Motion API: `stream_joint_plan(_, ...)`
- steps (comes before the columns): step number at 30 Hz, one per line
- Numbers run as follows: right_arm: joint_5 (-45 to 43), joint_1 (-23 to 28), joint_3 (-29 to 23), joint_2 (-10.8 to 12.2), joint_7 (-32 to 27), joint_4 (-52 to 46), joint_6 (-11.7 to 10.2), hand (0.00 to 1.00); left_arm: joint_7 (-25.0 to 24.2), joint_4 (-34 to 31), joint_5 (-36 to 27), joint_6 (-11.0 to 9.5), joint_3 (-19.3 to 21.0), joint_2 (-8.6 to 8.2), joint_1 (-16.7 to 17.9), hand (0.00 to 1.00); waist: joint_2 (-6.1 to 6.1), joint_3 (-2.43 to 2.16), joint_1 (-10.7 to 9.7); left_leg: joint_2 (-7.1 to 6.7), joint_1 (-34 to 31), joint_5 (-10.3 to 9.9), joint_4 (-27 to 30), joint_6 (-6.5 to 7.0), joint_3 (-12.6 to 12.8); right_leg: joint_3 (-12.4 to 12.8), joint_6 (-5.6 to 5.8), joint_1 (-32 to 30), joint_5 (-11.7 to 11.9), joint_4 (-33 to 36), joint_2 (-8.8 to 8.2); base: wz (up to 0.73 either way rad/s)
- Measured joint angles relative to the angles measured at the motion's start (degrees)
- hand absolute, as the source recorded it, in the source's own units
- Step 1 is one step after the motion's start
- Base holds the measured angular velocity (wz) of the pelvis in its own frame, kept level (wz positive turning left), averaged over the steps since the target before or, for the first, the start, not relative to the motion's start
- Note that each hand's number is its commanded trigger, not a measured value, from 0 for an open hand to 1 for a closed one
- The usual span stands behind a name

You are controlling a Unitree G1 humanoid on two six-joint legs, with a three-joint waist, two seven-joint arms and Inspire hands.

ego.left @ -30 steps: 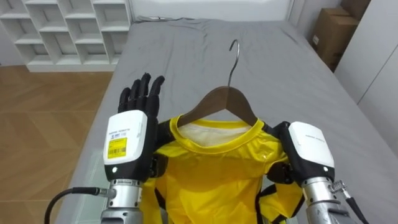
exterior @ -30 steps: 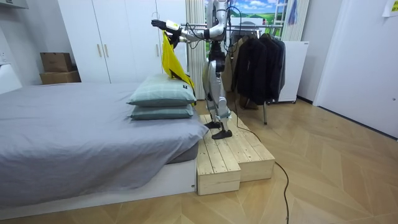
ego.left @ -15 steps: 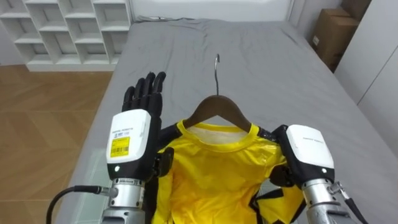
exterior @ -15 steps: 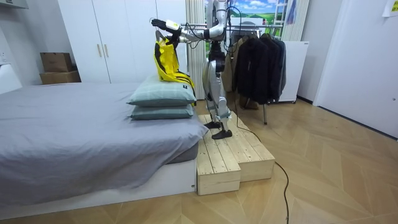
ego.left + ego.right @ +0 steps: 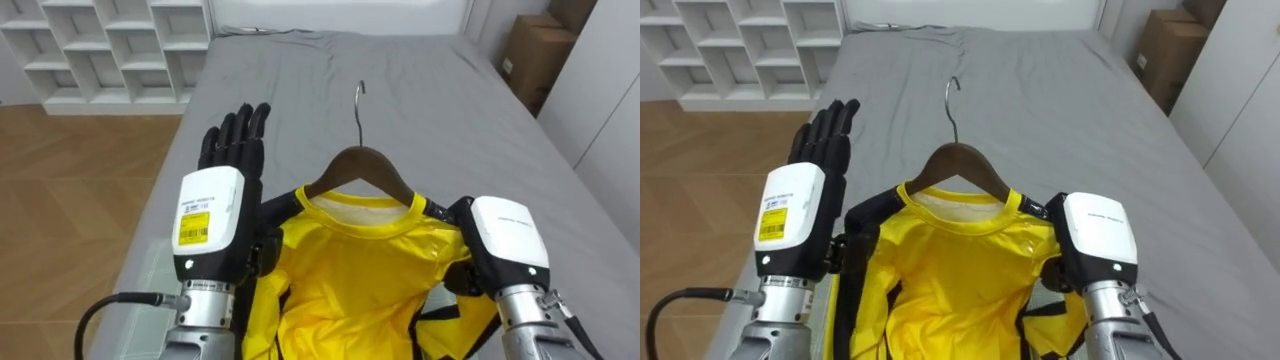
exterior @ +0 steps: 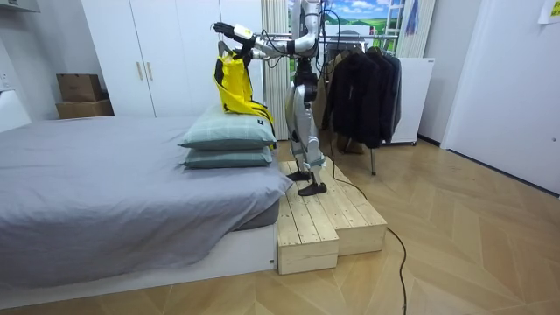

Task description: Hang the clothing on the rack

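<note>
A yellow shirt (image 5: 350,275) with black trim hangs on a wooden hanger (image 5: 368,164), whose metal hook (image 5: 358,98) points up. I hold it out in front of me over the grey bed (image 5: 440,100). My left hand (image 5: 212,210) is at the shirt's left shoulder, open, fingers straight and pointing away. My right hand (image 5: 506,240) is at the shirt's right shoulder, its fingers hidden behind the cloth. In the room view the shirt (image 6: 229,79) hangs from my outstretched arms above the pillows (image 6: 229,138).
I stand on a wooden platform (image 6: 325,219) at the foot of the bed. Behind me a clothes rack holds dark jackets (image 6: 360,83). White cubby shelves (image 5: 110,45) stand beyond the bed's left side, and a cardboard box (image 5: 535,55) is at the far right.
The shirt has turned from edge-on to broadside in the room view and settled lower. The hanger's hook swung left, then slightly back right. My left hand rose a little.
</note>
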Motion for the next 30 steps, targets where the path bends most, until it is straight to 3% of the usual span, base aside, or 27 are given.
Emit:
stream_joint_plan(5,-0.02,-1.0,-1.8,-0.05,-0.28,0.01,-0.58,1.0,-0.8,0.0,0.03,-1.16,-0.02,-0.08,0.01,0.0,-0.04,0.0,-0.11,0.01,0.02,0.0,0.0,0.0,0.0,-0.18,-0.01,0.05,0.01,0.03,-0.04,0.01)
stream_joint_plan(13,0.18,-1.65,-2.37,-0.39,-2.5,0.01,-0.59,1.0,-2.65,0.0,-1.18,-1.24,0.73,-0.07,0.15,0.0,-0.88,-0.03,0.14,0.05,0.07,0.0,0.0,-0.01,-0.01,-0.13,-0.01,0.05,0.0,0.04,0.01,0.0)
stream_joint_plan(23,0.46,-1.61,-6.06,-0.39,-3.34,-0.01,-1.32,1.0,-1.86,0.0,-2.32,-1.29,7.31,0.0,1.07,0.0,-1.42,-0.35,0.09,0.07,0.21,0.0,0.0,-0.01,-0.33,-0.33,-0.04,0.31,0.02,0.07,-0.03,0.01)
stream_joint_plan(30,0.44,0.05,-10.58,-0.4,-4.56,-0.26,-1.87,1.0,1.66,0.0,-12.31,-1.66,15.97,-0.03,2.59,0.0,-1.07,-0.61,0.05,0.19,0.22,0.0,0.06,-0.01,-0.61,-1.1,-0.09,0.52,0.06,0.2,-0.04,0.04)
